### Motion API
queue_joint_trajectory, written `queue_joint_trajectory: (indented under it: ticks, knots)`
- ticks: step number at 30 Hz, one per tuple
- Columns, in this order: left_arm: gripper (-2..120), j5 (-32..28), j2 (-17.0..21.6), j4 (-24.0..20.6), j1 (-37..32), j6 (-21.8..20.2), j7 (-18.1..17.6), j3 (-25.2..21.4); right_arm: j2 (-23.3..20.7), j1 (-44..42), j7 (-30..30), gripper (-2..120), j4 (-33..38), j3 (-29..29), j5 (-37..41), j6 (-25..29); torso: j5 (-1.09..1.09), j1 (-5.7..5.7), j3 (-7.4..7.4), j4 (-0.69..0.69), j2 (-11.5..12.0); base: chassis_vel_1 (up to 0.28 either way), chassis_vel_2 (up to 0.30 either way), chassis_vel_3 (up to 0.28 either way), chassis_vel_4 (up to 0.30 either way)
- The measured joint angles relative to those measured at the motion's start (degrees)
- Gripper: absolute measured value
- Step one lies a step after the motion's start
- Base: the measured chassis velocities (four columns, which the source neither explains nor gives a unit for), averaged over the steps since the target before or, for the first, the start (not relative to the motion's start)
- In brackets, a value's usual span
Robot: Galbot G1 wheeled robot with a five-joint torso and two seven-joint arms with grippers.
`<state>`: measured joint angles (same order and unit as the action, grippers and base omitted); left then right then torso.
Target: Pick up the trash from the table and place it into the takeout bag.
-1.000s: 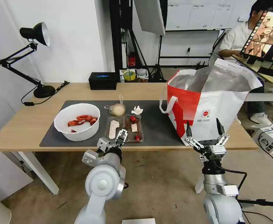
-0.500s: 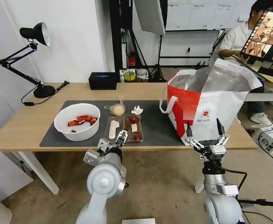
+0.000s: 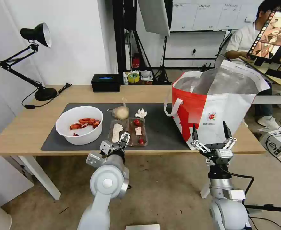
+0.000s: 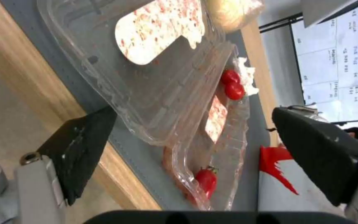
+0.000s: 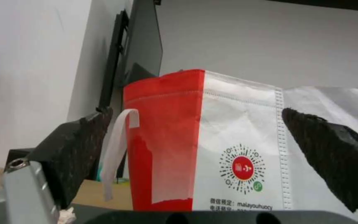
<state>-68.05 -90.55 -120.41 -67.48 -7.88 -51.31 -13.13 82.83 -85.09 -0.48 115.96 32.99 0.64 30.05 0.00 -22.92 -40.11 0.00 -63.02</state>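
Lamp (image 3: 35,35), black, is standing at the surface's (image 3: 25,127) far left corner, roughly ten o'clock from the white bowl (image 3: 79,125). That bowl is sitting on the grey mat (image 3: 161,127) toward its left end, holding red crayfish shells (image 3: 84,123). At three o'clock from the bowl, the clear hinged tray (image 3: 128,131) is lying open with scraps and small red tomatoes in it. At twelve o'clock from the tray, the beige lump in its clear bag (image 3: 120,112) is resting on the mat, with the crumpled tissue (image 3: 141,113) just beside it at three o'clock. A small black box (image 3: 105,83) is sitting near the far edge. The left gripper (image 3: 124,139) is hovering at the tray's near edge, six o'clock from it, fingers (image 4: 79,146) spread wide either side of the tray rim and touching nothing. The takeout bag (image 3: 217,105) is standing open at the surface's right end. The right gripper (image 3: 210,135) is holding in front of the bag's near face, fingers (image 5: 328,146) spread apart, empty.
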Motion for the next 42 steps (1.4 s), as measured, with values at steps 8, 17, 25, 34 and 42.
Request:
queue_joint_trajectory:
  ticks: [8, 17, 25, 34, 42]
  knots:
    - [100, 0.8, 0.1, 0.2, 0.0, 0.0, 0.1, -0.1, 0.3, 0.2, -0.1, 100, -0.4, -0.1, 0.0, 0.1, 0.0, 0.0, 0.0, 0.0, 0.0, 0.0, 0.0, 0.0, 0.0]
    - [100, 2.3, 0.2, 0.2, 0.0, 1.8, 2.5, -0.1, 0.2, 0.2, -0.2, 100, -0.4, -0.2, 0.0, 0.1, 0.0, 0.0, 0.0, 0.0, 0.0, 0.0, 0.0, 0.0, 0.0]
    - [100, 2.7, 0.1, -0.2, 0.0, 5.0, 6.5, 0.4, 0.1, 0.1, -0.3, 100, -0.2, -0.2, 0.0, 0.2, 0.0, 0.0, 0.0, 0.0, 0.0, 0.0, 0.0, 0.0, 0.0]
    - [100, 2.4, 0.4, -1.7, -0.7, 6.8, 10.5, 0.8, 0.1, 0.0, -0.3, 100, 0.2, -0.2, 0.0, 0.3, 0.0, 0.0, 0.0, 0.0, 0.0, 0.0, 0.0, 0.0, 0.0]
    - [100, 2.1, 0.3, -2.5, -2.3, 6.7, 11.8, 2.7, 0.4, 0.0, -0.4, 100, 0.2, -0.3, 0.0, 0.3, 0.0, 0.01, 0.0, 0.0, 0.0, 0.0, 0.0, 0.0, 0.0]
